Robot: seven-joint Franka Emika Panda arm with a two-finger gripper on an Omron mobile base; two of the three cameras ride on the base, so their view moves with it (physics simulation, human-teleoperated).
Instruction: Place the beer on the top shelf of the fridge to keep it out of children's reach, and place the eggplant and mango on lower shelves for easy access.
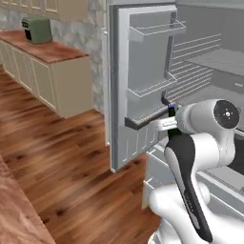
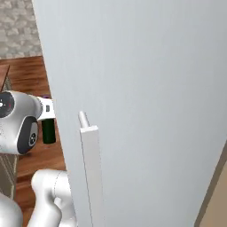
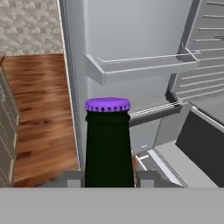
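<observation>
My gripper (image 3: 108, 179) is shut on the beer (image 3: 108, 144), a dark green-black bottle with a purple cap that stands upright between the fingertips (image 3: 146, 178). It hangs in front of the open fridge (image 1: 143, 86), level with the lowest door bin. In the left base view the gripper (image 1: 169, 121) sits by that bin, under a glimpse of the purple cap. From the right base view the beer (image 2: 48, 131) shows below the hand. The top shelf (image 1: 221, 62) lies higher, inside at the right. A lower shelf (image 3: 175, 164) borders a dark drawer (image 3: 203, 148). The eggplant and mango are out of view.
The fridge's left door stands open with wire-railed bins (image 3: 140, 65) close ahead of the bottle. The other fridge door (image 2: 142, 111) blocks most of the right base view. Beige cabinets with a wooden counter (image 1: 47, 71) stand far left across the wood floor (image 1: 62, 167).
</observation>
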